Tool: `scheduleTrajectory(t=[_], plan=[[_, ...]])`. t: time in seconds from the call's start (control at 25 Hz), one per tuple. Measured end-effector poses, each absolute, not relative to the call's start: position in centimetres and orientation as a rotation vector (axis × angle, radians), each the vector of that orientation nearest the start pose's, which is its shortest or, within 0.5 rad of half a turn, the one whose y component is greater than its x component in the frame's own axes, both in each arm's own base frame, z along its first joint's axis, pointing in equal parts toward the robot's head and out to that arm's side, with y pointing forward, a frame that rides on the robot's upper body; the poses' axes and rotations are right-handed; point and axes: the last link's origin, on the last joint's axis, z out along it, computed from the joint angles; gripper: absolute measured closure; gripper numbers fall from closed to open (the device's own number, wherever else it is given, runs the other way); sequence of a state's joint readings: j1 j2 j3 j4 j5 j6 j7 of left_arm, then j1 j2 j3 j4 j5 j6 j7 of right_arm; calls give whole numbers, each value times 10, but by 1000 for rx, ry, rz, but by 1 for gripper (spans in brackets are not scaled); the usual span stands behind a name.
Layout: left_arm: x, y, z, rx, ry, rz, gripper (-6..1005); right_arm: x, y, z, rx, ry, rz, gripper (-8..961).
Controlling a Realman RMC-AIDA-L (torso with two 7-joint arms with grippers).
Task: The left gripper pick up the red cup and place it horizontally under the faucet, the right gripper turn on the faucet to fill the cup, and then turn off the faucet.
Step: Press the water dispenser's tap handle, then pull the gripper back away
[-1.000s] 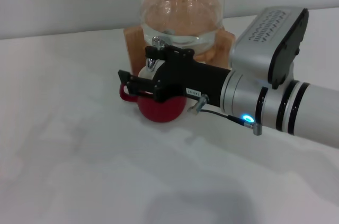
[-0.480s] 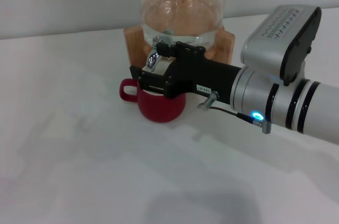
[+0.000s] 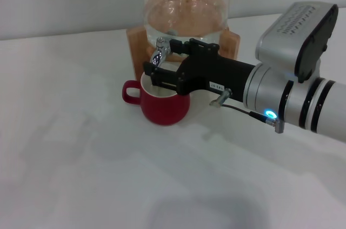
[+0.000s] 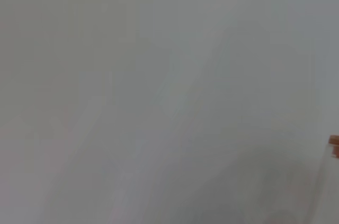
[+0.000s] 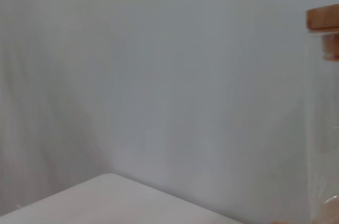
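The red cup (image 3: 165, 111) stands upright on the white table, right under the faucet (image 3: 160, 53), with its loop handle pointing left and its white inside showing. The chrome faucet sticks out of the clear glass jar (image 3: 185, 12). My right gripper (image 3: 157, 67) reaches in from the right, just above the cup's rim, with its black tip at the faucet. It does not grip the faucet. My left gripper is out of view; the left wrist view holds a pale surface and a bit of brown wood.
The jar rests on a wooden stand (image 3: 137, 42) at the back of the table, near the wall. The jar's wooden lid (image 5: 323, 19) shows at the edge of the right wrist view. White table top (image 3: 81, 164) spreads to the left and front.
My right gripper has moved to the right, from in front of the cup to the faucet. More of the cup's rim and handle now shows. The cup has stayed put.
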State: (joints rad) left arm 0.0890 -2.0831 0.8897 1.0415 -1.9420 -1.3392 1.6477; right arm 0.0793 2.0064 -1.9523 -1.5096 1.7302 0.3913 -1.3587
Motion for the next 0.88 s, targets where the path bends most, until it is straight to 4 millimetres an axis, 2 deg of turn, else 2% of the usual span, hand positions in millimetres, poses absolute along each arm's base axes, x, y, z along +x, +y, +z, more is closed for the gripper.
scheduleTrajectory(t=[0.88], plan=[[-336,236,117,-1862,-810,-1004,347,145,313,-32,-2279,573,739,177]])
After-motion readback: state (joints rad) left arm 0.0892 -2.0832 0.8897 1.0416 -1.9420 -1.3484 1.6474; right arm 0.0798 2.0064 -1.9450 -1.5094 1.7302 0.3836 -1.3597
